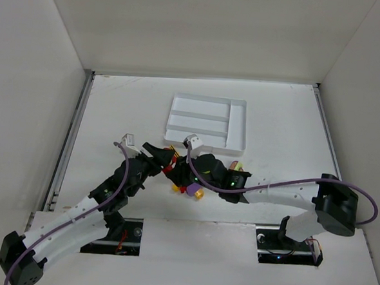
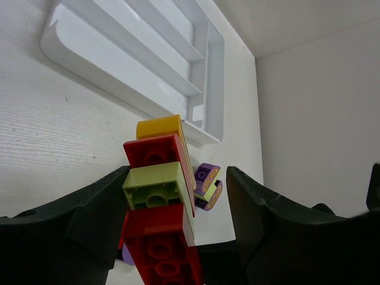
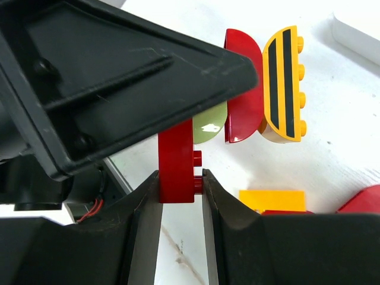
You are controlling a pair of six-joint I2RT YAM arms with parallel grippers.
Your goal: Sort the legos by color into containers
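The work surface was a white table (image 1: 114, 112) enclosed by white walls. The white compartment tray (image 1: 204, 115) lay toward the far side, beyond both grippers, and no brick showed in the slots visible from the left wrist. At the left, the left gripper (image 2: 178, 175) stood with its jaws parted around a column of joined bricks. The finger (image 2: 89, 202) at the left of the wrist view lay against the lime brick (image 2: 155, 189), while a clear gap separated the opposite finger from the column, so nothing was clamped. From its near end outward, the column consisted of a long red brick (image 2: 160, 249), the lime brick, a second red brick (image 2: 155, 154) and a yellow brick (image 2: 159, 127), the last shown with black stripes in the right wrist view. Its long axis ran from the holding gripper toward the tray. To the right, the right gripper (image 3: 178, 178) was clenched on the long red brick, gripping its two broad faces and carrying the whole column. Two purple bricks (image 2: 206, 181) lay on the table just past the column, and a loose yellow brick (image 3: 272, 200) lay further right. The left gripper was the nearer to the free end. The coming move probably required it to close on an outer brick and pull along the column axis, tray-ward, while the base was held fast.
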